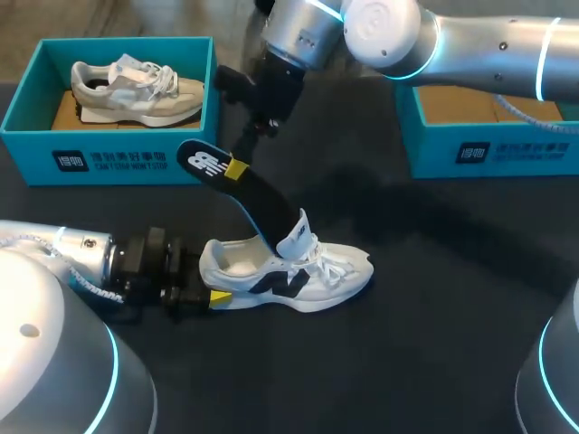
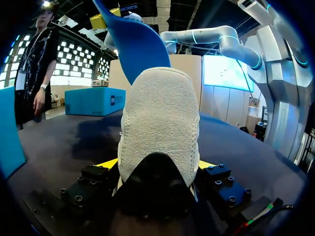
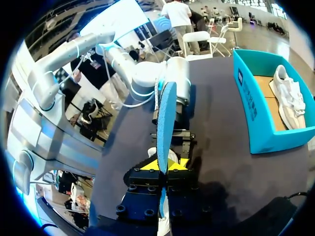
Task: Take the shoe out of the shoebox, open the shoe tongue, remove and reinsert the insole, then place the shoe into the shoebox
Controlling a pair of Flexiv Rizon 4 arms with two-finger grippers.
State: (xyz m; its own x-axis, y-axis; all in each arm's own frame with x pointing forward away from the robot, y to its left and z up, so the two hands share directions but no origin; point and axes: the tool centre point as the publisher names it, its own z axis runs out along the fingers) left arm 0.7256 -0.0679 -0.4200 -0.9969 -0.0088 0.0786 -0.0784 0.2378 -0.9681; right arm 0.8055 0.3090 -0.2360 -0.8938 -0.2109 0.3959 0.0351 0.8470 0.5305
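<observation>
A white shoe (image 1: 303,271) with a dark side logo lies on the dark table, toe to the right. My left gripper (image 1: 213,297) is shut on its heel; in the left wrist view the grey heel (image 2: 160,118) fills the space between the yellow fingertips (image 2: 108,163) of that gripper (image 2: 158,164). An insole (image 1: 258,199), black on top and blue underneath, rises slantwise out of the shoe's mouth beside the raised tongue. My right gripper (image 1: 235,169) is shut on its upper heel end. The right wrist view shows the insole (image 3: 166,118) edge-on, running ahead from the right gripper (image 3: 163,166).
A teal shoebox (image 1: 109,163) at the back left holds a beige and grey shoe (image 1: 136,90). A second teal box (image 1: 488,149) stands at the back right, under my right arm. The first box (image 3: 256,132) also shows beside the right gripper.
</observation>
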